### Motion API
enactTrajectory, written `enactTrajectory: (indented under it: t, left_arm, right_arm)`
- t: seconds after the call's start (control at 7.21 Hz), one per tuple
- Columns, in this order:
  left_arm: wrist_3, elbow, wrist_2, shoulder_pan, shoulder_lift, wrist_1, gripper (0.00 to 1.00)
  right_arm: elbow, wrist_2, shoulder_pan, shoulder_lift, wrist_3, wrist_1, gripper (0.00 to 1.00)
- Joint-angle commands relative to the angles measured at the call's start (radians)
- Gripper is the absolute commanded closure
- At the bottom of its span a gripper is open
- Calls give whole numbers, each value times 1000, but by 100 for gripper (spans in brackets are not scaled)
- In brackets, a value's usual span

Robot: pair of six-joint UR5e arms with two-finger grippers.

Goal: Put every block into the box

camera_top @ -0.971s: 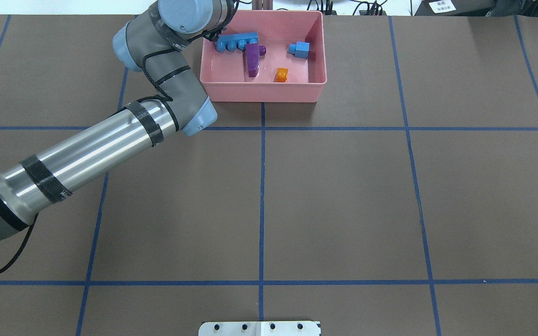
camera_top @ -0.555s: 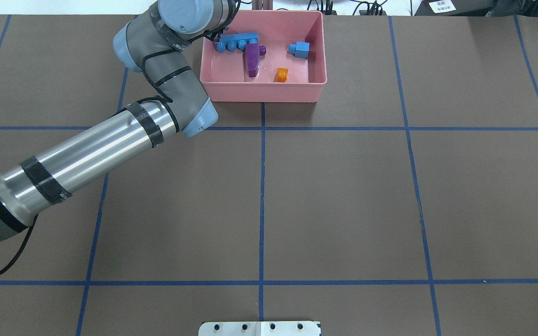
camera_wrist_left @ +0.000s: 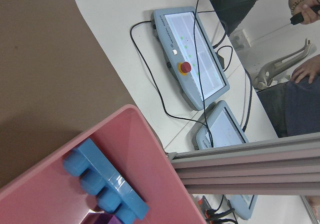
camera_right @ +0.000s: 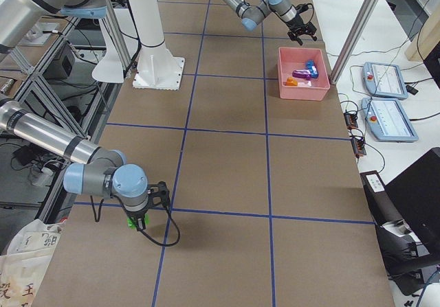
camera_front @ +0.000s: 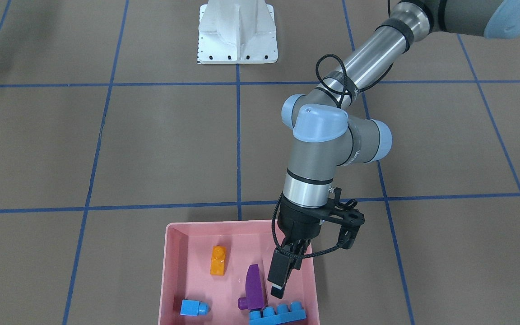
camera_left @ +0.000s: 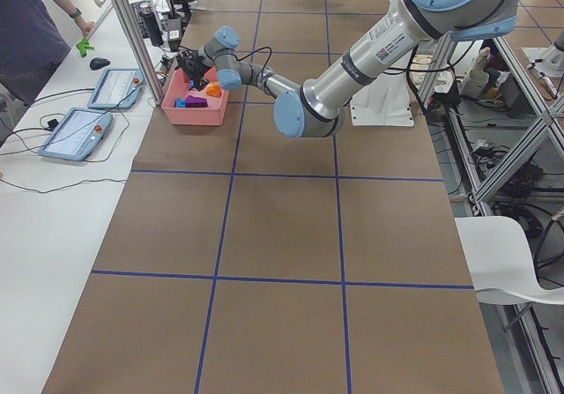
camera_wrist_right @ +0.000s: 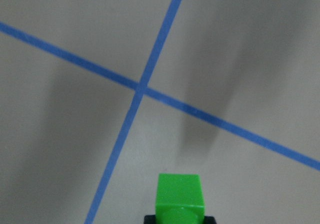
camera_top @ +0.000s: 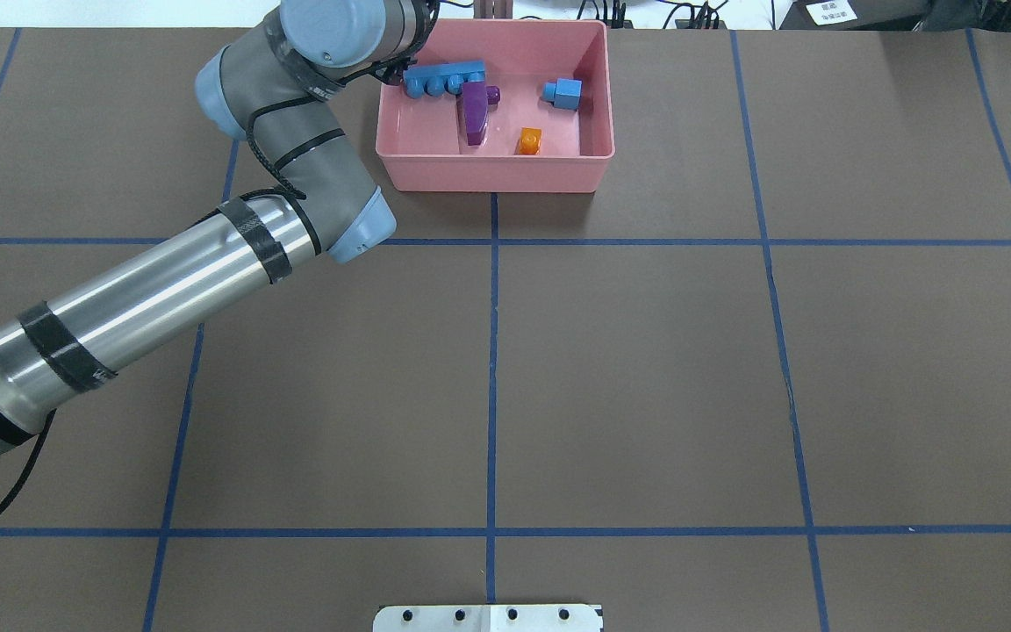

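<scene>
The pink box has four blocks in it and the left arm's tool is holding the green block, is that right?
Not quite. The green block is held by the right tool, not the left tool, which is over the box with no block in it. The right wrist-mounted view shows this. The rest is right.
</scene>
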Motion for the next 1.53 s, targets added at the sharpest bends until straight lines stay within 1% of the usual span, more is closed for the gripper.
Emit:
enactTrajectory:
  t: [0.0, 0.14, 0.28, 0.42, 0.55, 0.69, 0.83, 0.97, 1.11, 1.25, 1.39]
  left_arm:
    - [11, -167, -100, -26, 38, 237, 0]
    - [94, -275, -113, -28, 98, 355, 0]
    - [218, -363, -111, -31, 147, 452, 0]
    - [326, -400, -111, -48, 185, 493, 0]
    - [445, -425, -113, -58, 234, 514, 0]
    - [580, -451, -124, -84, 277, 531, 0]
    - [686, -465, -143, -106, 329, 535, 0]
    - [734, -471, -151, -118, 377, 526, 0]
    - [793, -476, -176, -140, 397, 525, 0]
    - [833, -476, -214, -160, 423, 525, 0]
    - [866, -476, -214, -169, 442, 522, 0]
  right_arm:
    - [123, -26, 67, 239, -2, -378, 100]
    - [129, -47, 116, 406, -2, -554, 100]
    - [113, -108, 125, 617, 3, -732, 100]
    - [91, -119, 119, 788, 23, -856, 100]
    - [26, -112, 106, 920, 25, -902, 100]
    - [-34, -105, 81, 1025, 91, -900, 100]
    - [-54, -105, 16, 1121, 221, -895, 100]
    - [-97, -104, -43, 1241, 364, -894, 100]
    - [-137, -95, -92, 1310, 452, -885, 100]
    - [-194, -76, -161, 1401, 577, -850, 100]
    - [-252, -70, -233, 1467, 744, -744, 100]
